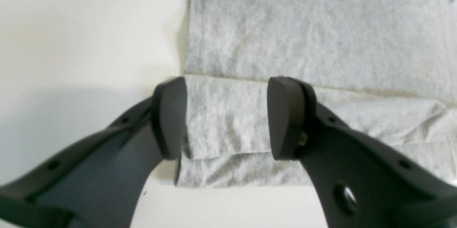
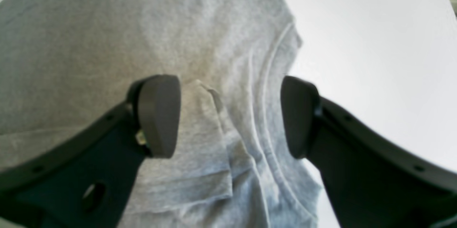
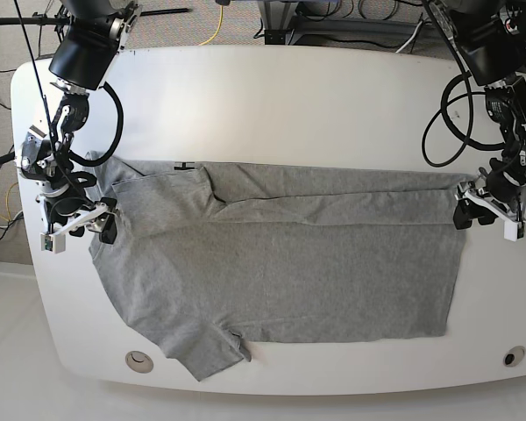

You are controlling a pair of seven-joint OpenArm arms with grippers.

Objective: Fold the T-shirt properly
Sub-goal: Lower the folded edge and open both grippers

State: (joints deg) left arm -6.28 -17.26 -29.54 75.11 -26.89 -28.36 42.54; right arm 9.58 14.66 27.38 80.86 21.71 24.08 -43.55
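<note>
Hovering low at opposite ends of the T-shirt (image 3: 280, 272), left tool (image 1: 227, 119) apart, right tool (image 2: 230, 117) apart

Bare table (image 3: 289, 96) beyond the T-shirt (image 3: 280, 272) leaves open passage; nothing upright blocks it

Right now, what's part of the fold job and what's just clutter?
Job:
T-shirt, one long side already folded over
left gripper, open at the hem end
right gripper, open at the collar end

Not job:
white table
cables behind the table
</note>
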